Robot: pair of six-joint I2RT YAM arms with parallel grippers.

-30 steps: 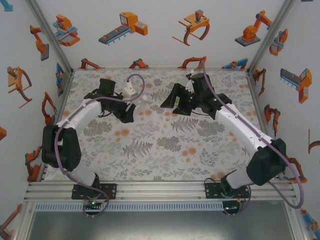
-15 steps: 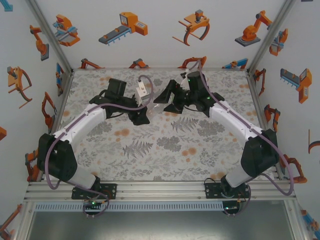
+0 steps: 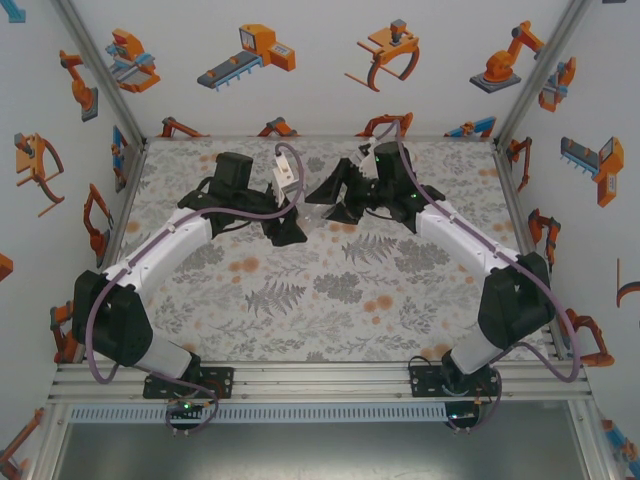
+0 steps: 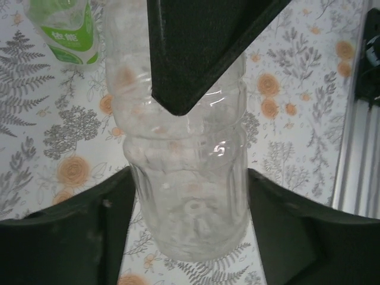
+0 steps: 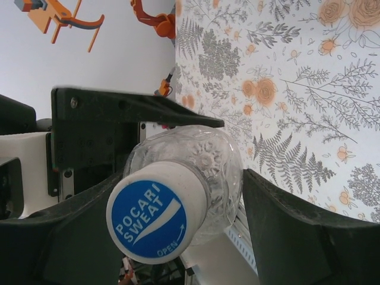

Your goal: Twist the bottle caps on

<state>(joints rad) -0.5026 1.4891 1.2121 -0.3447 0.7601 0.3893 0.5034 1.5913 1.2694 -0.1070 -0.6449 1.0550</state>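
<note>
green-label bottle (image 4: pixel 65 35) beyond clear bottle (image 4: pixel 187 196), right gripper finger (image 4: pixel 196 47) crossing it

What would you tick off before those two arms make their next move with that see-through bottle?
1. White cap with blue printed top sits on the neck of the clear ribbed plastic bottle: ok.
2. Cap screwed fully tight: cannot tell.
3. Left end effector flanks the bottle's body; firm hold: cannot tell.
4. Right end effector brackets the cap; grip on it: cannot tell.
5. Green-labelled plastic bottle is apart from the clear one: ok.
</note>
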